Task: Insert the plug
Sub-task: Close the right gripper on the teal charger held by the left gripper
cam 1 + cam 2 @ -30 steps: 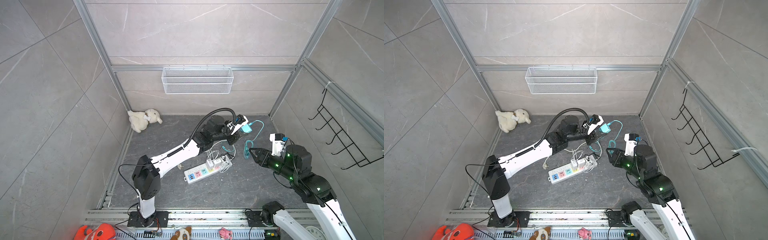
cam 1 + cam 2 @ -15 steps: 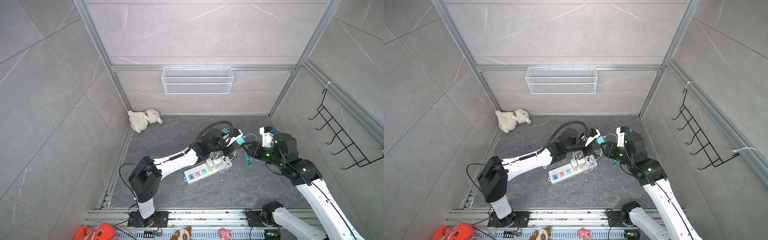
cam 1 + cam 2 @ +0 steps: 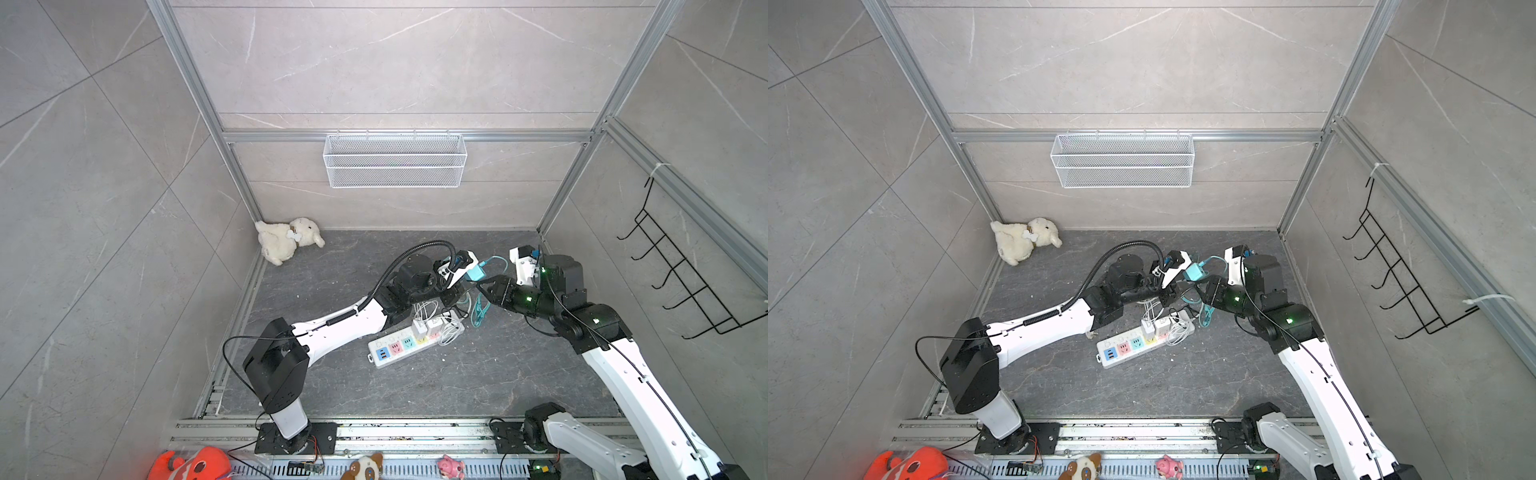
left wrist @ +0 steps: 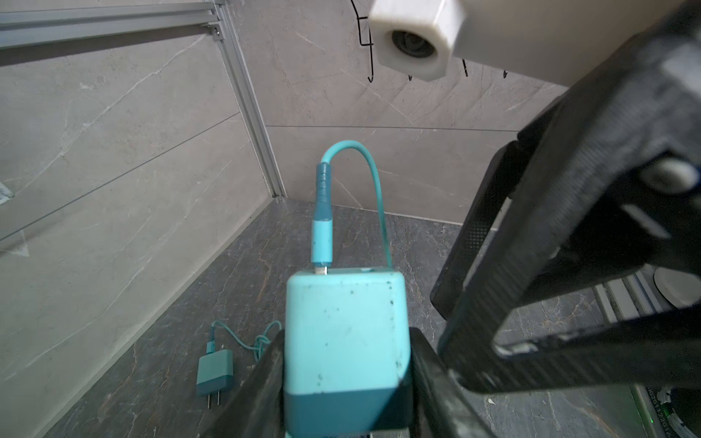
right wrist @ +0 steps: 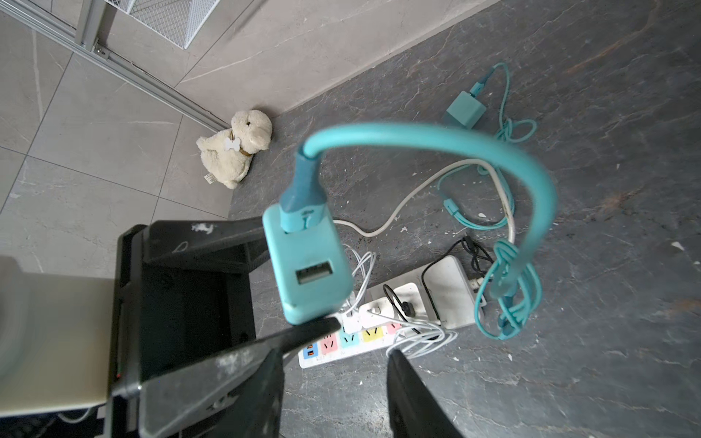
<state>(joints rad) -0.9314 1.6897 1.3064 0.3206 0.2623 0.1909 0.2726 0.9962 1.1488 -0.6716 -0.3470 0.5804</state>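
Observation:
My left gripper [image 3: 466, 277] is shut on a teal plug [image 3: 475, 273], a charger block held above the floor with its teal cable arching out of the top. The left wrist view shows the plug [image 4: 345, 333] squeezed between both black fingers [image 4: 265, 364]. My right gripper [image 3: 484, 289] is open just to the right of the plug, its fingertips close to it. In the right wrist view the plug [image 5: 307, 265] hangs ahead of the spread right gripper [image 5: 335, 379], which holds nothing. The white power strip [image 3: 415, 340] lies on the floor below, with coloured sockets showing.
A second teal charger [image 5: 466, 110] lies on the floor near the back wall. A knotted teal cable bundle [image 3: 480, 309] hangs beside the strip. White chargers and cords crowd the strip's right end [image 3: 1160, 328]. A plush lamb [image 3: 286, 243] sits in the back left corner.
My right arm swung in from the right up to the plug and its jaws narrowed slightly. My left gripper brought the plug down and forward, still shut on it.

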